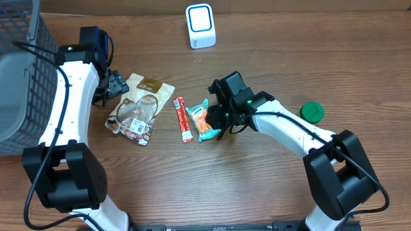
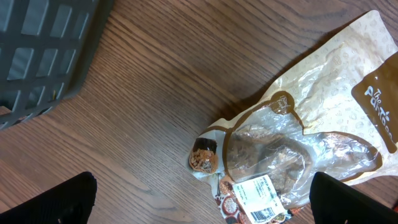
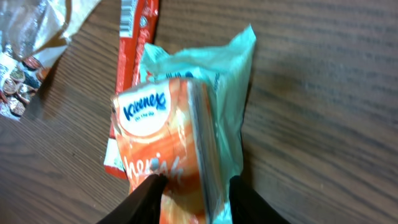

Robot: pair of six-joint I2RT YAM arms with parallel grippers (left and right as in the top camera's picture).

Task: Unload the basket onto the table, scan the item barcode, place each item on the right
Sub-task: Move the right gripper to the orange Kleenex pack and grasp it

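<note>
At the near end of the Kleenex pack, the right gripper is still part open beside the red stick packet, well apart from the scanner. Light, soft and slick-wrapped, it is probably needing a hold across the tissue block, not the loose flap. Meanwhile the left gripper is hanging spread wide over the snack pouch.
</note>
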